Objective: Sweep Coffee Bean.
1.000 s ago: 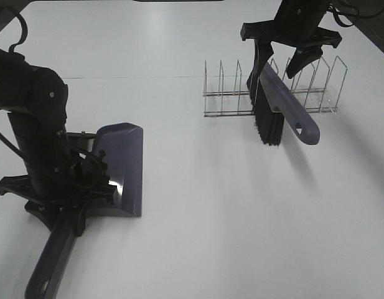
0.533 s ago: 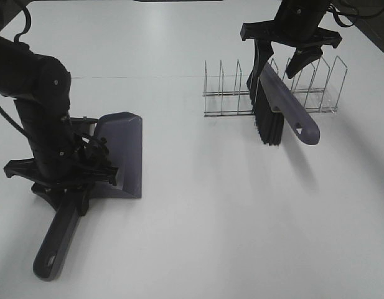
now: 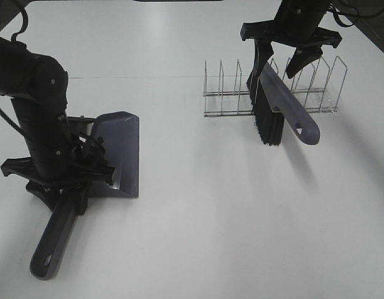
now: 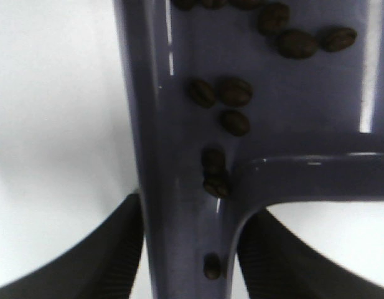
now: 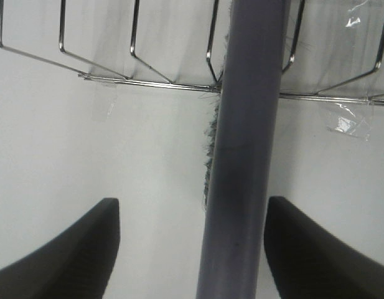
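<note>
Since half a second ago, the grey-purple plastic dustpan [image 3: 120, 152] has shifted slightly toward the left edge of the white table [image 3: 198, 218], and its long handle now ends a little farther from the near edge; the brush side is unchanged. The left gripper [image 3: 70, 177] is clamped on the dustpan's handle, a black finger [image 4: 111, 249] pressing each side of it in the left wrist view. The small dark brown coffee beans [image 4: 232, 93] lie scattered inside the dustpan, a few trailing down into the channel of the handle. That arm stands near the left edge, its forearm nearly vertical above the pan, wrist bent down over the handle.

Toward the far right corner, the right gripper [image 3: 282, 59] stands open around the grey-purple hand brush with black bristles [image 3: 279, 109] at the upper part of its back. In the right wrist view its black fingers [image 5: 67, 249] stand apart from the handle on both sides, so they do not squeeze it. The brush hangs tilted, bristles set in the thin wire rack with upright dividers [image 3: 229, 93], handle end pointing toward the right edge.

Wide bare tabletop lies between pan and brush, and along the near edge.
</note>
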You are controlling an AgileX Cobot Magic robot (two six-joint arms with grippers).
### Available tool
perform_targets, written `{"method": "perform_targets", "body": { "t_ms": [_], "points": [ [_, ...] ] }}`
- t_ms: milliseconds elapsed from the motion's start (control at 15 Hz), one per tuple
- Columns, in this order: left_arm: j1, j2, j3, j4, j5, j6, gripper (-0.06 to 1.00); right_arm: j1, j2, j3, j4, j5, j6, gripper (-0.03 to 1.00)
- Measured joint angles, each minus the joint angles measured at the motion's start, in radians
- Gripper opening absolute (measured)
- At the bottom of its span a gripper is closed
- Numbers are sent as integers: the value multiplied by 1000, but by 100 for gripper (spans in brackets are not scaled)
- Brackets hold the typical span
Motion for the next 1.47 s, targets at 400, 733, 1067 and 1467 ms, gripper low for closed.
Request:
{"method": "perform_targets", "body": {
  "t_ms": [400,733,1067,1467],
  "points": [
    [0,-47,-42,35,84,7,73,0,-18,6,0,1,0,61],
    [33,-177,-69,54,159,27,73,0,-154,129,-1,-1,-6,61],
    [199,-415,-63,83,185,85,73,0,-445,442,-26,-1,-35,61],
    [199,-820,174,104,184,54,73,0,-786,817,7,-1,-52,61]
  ]
}}
